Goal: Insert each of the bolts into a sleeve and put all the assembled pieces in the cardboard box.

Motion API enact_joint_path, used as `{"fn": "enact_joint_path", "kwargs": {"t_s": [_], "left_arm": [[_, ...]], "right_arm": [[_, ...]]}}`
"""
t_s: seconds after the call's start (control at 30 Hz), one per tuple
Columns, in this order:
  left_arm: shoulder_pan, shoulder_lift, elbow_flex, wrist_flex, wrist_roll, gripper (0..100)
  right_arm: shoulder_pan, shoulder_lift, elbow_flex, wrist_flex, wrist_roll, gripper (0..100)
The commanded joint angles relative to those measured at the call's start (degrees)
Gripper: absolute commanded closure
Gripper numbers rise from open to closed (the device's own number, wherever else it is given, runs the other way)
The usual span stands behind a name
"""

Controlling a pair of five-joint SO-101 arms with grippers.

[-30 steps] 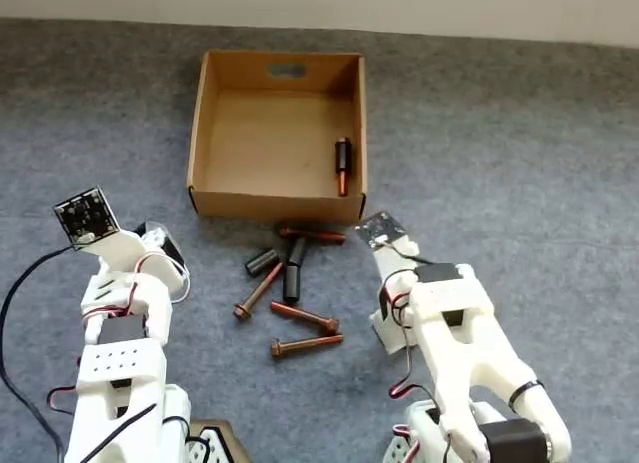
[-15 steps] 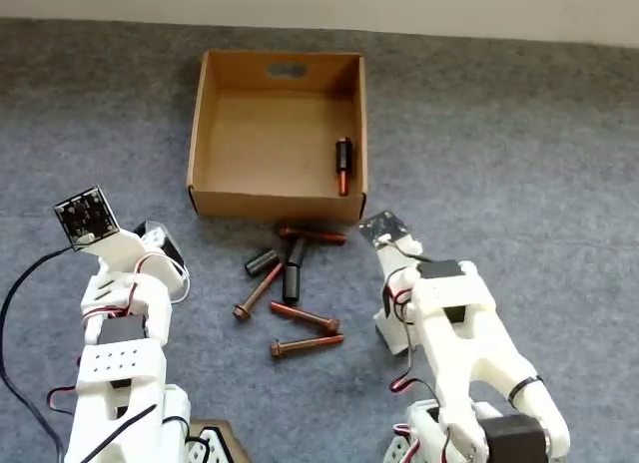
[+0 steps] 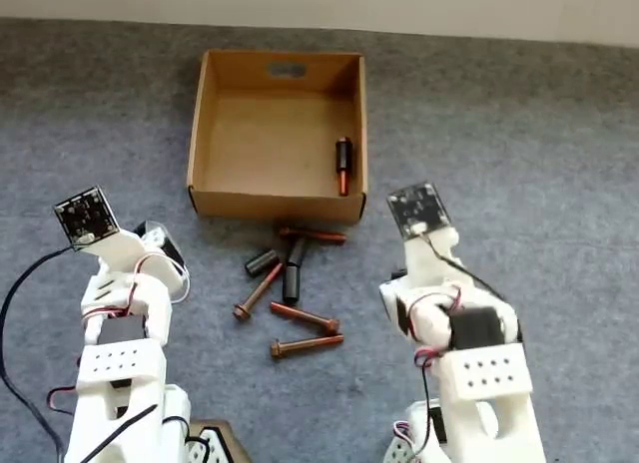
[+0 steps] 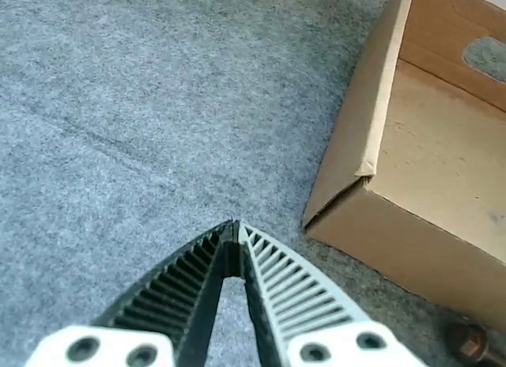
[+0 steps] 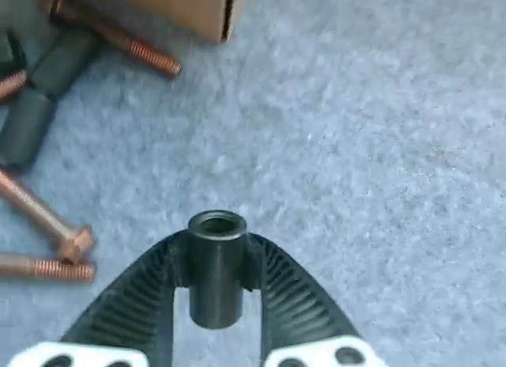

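So the right hand [image 5: 215, 244] has a black sleeve [image 5: 215, 288] pinched above the grey surface [image 5: 356, 145], left hand [image 4: 232, 232] is fully closed beside the cardboard box [image 4: 360, 122].

Tan-brown cardboard box [image 3: 198, 134], mottled grey carpet [image 3: 519, 154], 4 copper-coloured bolts [image 3: 305, 316], matt black sleeves [image 3: 293, 280], white arms [image 3: 120, 363], right gripper [image 5: 217, 242] with black ribbed fingers [image 5: 138, 304], held sleeve [image 5: 215, 272] black with dull sheen, left gripper [image 4: 232, 225] with one black and one light grey ribbed finger.

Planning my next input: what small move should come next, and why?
Probably open the left jaws and swing them toward the nearest loose bolt. The right jaws grip a sleeve with its bore empty, while the left jaws are shut on nothing beside the cardboard box.
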Motion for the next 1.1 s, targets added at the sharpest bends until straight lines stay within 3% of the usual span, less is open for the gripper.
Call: {"fn": "enact_joint_path", "kwargs": {"t_s": [0.0,0.13,0.23,0.43,0.57,0.8,0.93,1.07], "left_arm": [[1.0,-0.5,-1.8,0.7,-0.8,98],[4.9,-0.3,-8.5,12.7,-9.0,97],[7.9,-0.2,-13.0,20.4,-9.9,97],[10.9,1.9,-15.4,23.4,-16.0,97],[11.0,13.9,-22.6,26.2,-19.0,97],[14.2,40.7,-46.0,45.3,-19.0,97],[15.6,45.4,-51.6,54.6,-24.1,91],[16.4,45.3,-49.7,56.1,-29.1,84]], "right_arm": [[-0.7,-4.6,10.2,-15.1,-4.7,99.4],[-0.6,-7.1,19.9,-28.1,-5.2,99.4],[-0.3,-8.0,21.2,-29.8,-5.3,99.4],[3.0,-8.9,21.7,-29.7,-5.3,99.4],[5.7,-8.9,21.7,-29.7,-5.3,99.4],[5.9,-8.9,21.8,-29.7,-5.3,99.4],[5.8,-8.8,21.8,-29.7,-5.3,99.4],[5.8,-8.7,21.8,-29.7,-5.3,99.4]]}}
